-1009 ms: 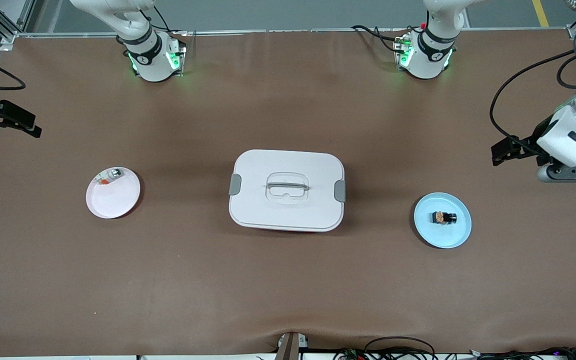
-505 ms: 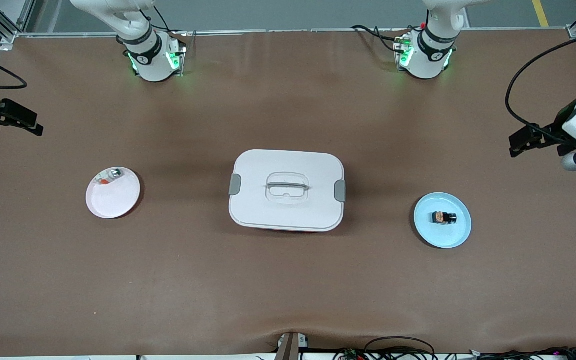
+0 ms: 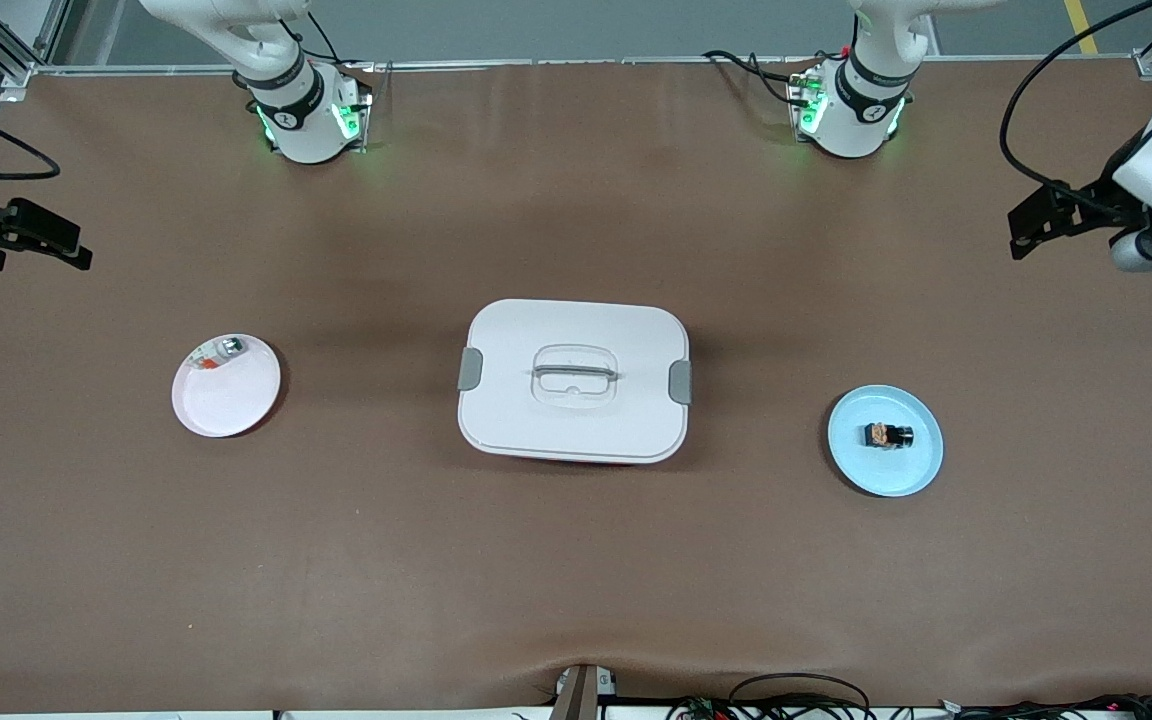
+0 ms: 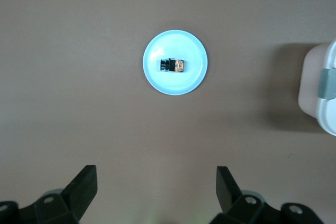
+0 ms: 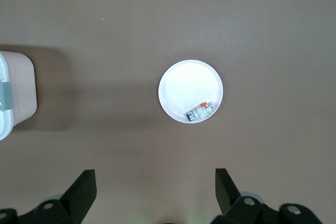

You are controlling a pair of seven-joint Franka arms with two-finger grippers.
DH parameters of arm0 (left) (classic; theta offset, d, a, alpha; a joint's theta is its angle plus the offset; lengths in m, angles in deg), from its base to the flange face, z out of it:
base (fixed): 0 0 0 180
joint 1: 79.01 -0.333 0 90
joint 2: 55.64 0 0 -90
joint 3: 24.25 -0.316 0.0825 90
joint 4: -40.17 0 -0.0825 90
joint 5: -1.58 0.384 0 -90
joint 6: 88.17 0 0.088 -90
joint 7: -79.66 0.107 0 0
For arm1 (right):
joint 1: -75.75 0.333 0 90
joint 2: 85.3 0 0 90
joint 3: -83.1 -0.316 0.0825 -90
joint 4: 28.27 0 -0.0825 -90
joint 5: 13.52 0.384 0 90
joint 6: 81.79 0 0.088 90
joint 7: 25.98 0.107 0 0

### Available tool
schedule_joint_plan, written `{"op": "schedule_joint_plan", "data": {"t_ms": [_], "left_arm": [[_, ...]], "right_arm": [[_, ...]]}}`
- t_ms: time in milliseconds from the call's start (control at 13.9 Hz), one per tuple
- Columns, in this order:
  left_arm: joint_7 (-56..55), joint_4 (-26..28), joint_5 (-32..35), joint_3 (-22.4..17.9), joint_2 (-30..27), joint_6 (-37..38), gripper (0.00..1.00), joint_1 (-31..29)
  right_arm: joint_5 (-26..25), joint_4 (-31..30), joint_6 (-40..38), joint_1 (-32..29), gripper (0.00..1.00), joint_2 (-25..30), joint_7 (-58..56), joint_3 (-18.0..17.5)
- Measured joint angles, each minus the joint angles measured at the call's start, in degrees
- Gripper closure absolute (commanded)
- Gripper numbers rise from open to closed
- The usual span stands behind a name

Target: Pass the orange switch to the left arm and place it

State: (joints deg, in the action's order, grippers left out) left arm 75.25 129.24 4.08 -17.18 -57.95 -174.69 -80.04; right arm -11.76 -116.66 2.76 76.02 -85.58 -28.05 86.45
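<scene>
two tools: both with fingers spread wide, holding nothing
left tool [image 3: 1031, 222]: over the table [image 3: 576, 580] at its end
right tool [image 3: 41, 245]: over the table's other end
orange switch [image 3: 887, 435]: on pink plate
box [image 3: 574, 380]: mid-table, between blue plate and pink plate [image 3: 226, 400]

White arms [image 3: 286, 90]; black joints, cables; green base lights.

Orange switch [image 3: 887, 435] on pink plate
</scene>
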Motion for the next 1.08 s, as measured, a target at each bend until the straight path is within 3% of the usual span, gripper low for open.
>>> {"op": "schedule_joint_plan", "data": {"t_ms": [577, 1082], "left_arm": [[-0.5, 3.4, -2.2, -0.6, -2.8, -1.1, 0.00, 0.0], [-6.6, 3.9, -2.2, -0.4, -2.7, -1.1, 0.00, 0.5]], "right_arm": [[-0.6, -9.4, 6.4, 0.0, 0.00, 6.6, 0.0, 0.0], [-0.7, -9.7, 6.9, 0.0, 0.00, 7.6, 0.0, -0.1]]}}
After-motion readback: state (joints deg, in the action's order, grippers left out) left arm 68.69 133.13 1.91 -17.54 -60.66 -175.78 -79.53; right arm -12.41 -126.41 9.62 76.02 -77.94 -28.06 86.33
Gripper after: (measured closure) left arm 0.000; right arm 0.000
